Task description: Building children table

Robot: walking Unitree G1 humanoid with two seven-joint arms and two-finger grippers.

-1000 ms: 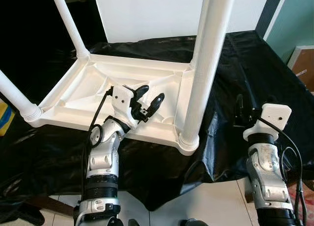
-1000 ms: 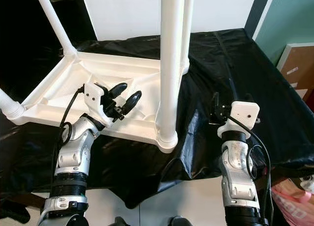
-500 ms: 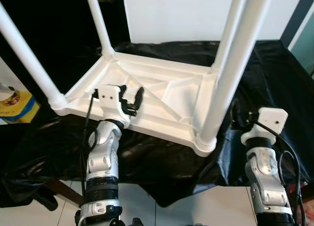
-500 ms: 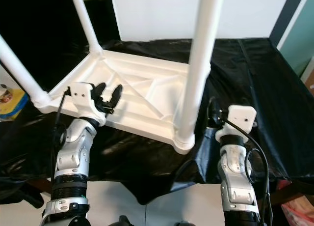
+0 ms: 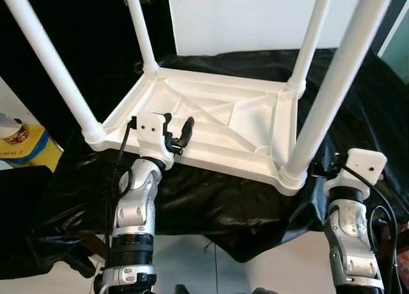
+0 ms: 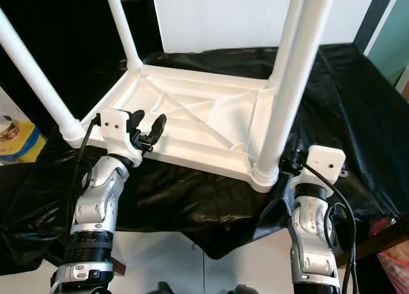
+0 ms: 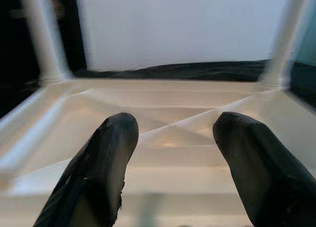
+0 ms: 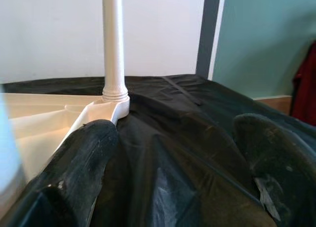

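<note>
A white plastic children's table (image 5: 249,115) lies upside down on a black cloth (image 5: 211,204), with its legs standing up. The near-left leg (image 5: 51,57) and near-right leg (image 5: 332,96) rise steeply past the head camera. My left gripper (image 5: 177,131) is open just above the table's near rim, closer to the near-left leg, and nothing is between its fingers (image 7: 98,172). It looks across the ribbed underside (image 7: 173,133). My right gripper (image 8: 173,177) is open low over the cloth, just right of the near-right leg's base, with the far-right leg (image 8: 114,44) ahead of it.
A yellow and blue container (image 5: 19,144) stands at the left beside the cloth. A white panel (image 5: 236,19) rises behind the table and a teal wall (image 8: 256,39) lies to the right. White floor tiles (image 5: 243,268) show below the cloth's front edge.
The head camera has shifted, so the table looks further right and all its legs show. My left gripper has drawn back from the table's middle to its near rim and turned straight ahead.
</note>
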